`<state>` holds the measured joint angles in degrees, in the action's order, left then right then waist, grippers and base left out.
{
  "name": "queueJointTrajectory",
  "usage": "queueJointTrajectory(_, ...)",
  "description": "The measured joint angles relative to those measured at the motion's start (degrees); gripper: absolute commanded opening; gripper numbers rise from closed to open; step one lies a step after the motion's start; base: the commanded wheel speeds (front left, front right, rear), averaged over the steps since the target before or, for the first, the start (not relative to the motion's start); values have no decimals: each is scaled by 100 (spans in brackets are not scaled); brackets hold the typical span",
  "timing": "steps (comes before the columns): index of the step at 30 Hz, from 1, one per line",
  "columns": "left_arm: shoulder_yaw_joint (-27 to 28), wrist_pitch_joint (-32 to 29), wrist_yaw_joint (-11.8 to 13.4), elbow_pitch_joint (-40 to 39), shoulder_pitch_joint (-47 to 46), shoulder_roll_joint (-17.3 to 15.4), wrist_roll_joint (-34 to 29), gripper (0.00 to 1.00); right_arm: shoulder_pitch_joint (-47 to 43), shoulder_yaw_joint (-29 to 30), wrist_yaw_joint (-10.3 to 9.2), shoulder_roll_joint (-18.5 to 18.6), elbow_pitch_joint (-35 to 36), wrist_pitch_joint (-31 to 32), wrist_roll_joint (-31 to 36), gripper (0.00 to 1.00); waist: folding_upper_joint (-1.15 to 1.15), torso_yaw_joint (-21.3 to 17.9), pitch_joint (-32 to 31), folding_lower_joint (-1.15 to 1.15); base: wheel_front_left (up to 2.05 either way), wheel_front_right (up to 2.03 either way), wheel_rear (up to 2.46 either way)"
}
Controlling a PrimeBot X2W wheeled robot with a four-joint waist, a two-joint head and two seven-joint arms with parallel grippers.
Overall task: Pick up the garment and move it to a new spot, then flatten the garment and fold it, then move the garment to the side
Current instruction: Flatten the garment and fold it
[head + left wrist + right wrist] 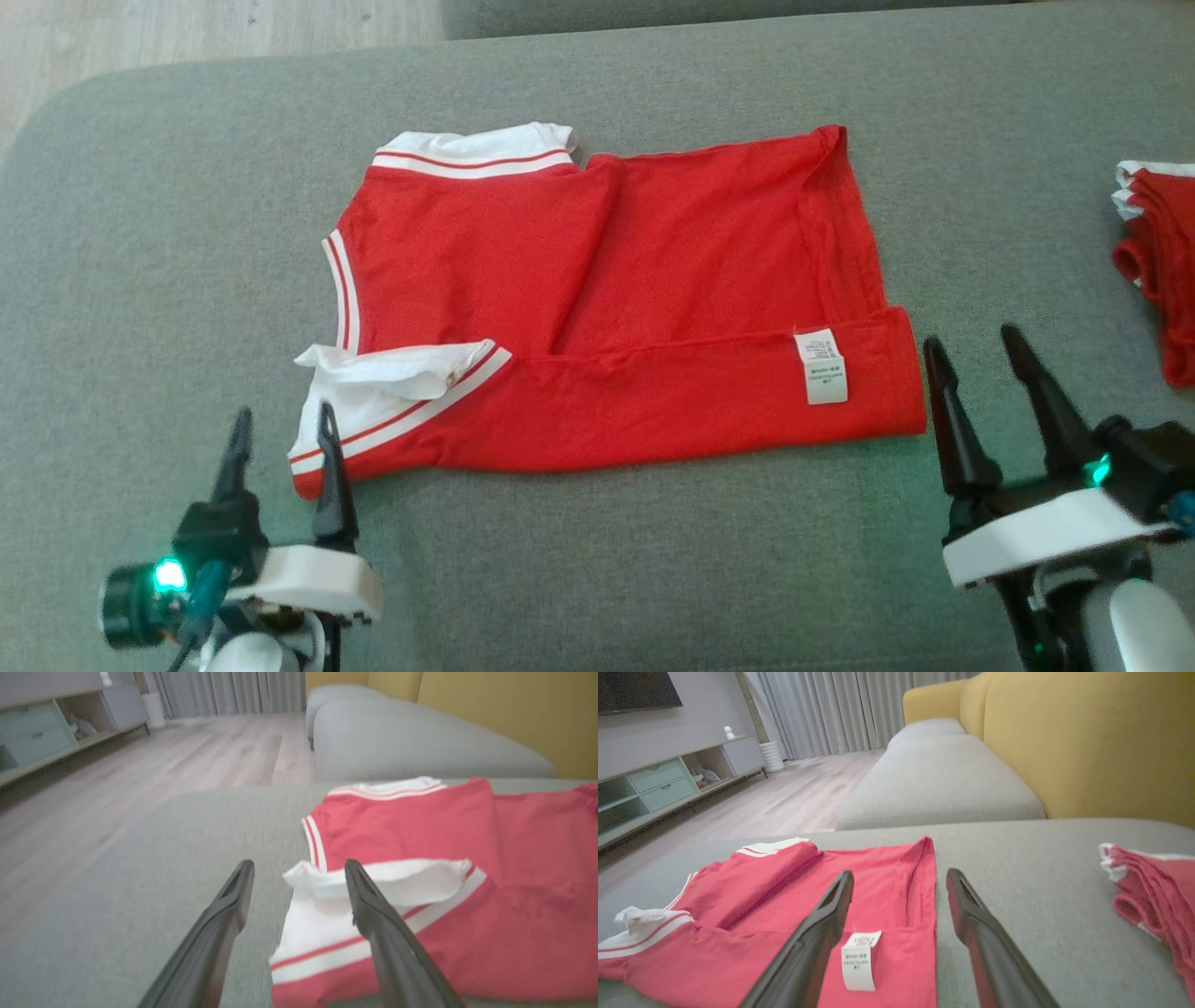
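Garment [616,308] lies part-folded betw. grippers. L gripper [285,411]: fingers apart, empty, at striped corner [383,431]. R gripper [971,336]: apart, empty, beside hem [910,373]. Near edge to be pinched both ends, lifted evenly.

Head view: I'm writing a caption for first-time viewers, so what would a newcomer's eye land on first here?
The bright red garment with white striped trim lies partly folded across the middle of the grey cushion, a white label near its right end. Next come both arms' open dark jaws at the lower corners, and a second red garment at the right edge.
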<state>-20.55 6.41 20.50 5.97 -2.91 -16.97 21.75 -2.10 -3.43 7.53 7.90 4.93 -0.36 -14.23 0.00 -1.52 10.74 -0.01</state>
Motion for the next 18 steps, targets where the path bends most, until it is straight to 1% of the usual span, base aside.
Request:
queueJointTrajectory(8,-138,-654,-550,987,-109,168,630,100,-25,-202,0,109,-1210,247,-302,100,0,69,125,1,0,0,0)
queueJointTrajectory(13,-130,-1006,-886,1311,-559,192,948,100,515,-449,0,280,-1760,240,-556,100,0,69,245,1,0,0,0)
queueJointTrajectory(16,-111,-1337,-1068,1422,-759,210,1206,100,843,-653,0,401,-2147,424,-657,100,0,54,290,1,0,0,0)
queueJointTrajectory(18,-79,-1629,-1103,1451,-838,220,1379,100,946,-794,0,428,-2370,578,-824,100,0,54,314,0,0,0,0)
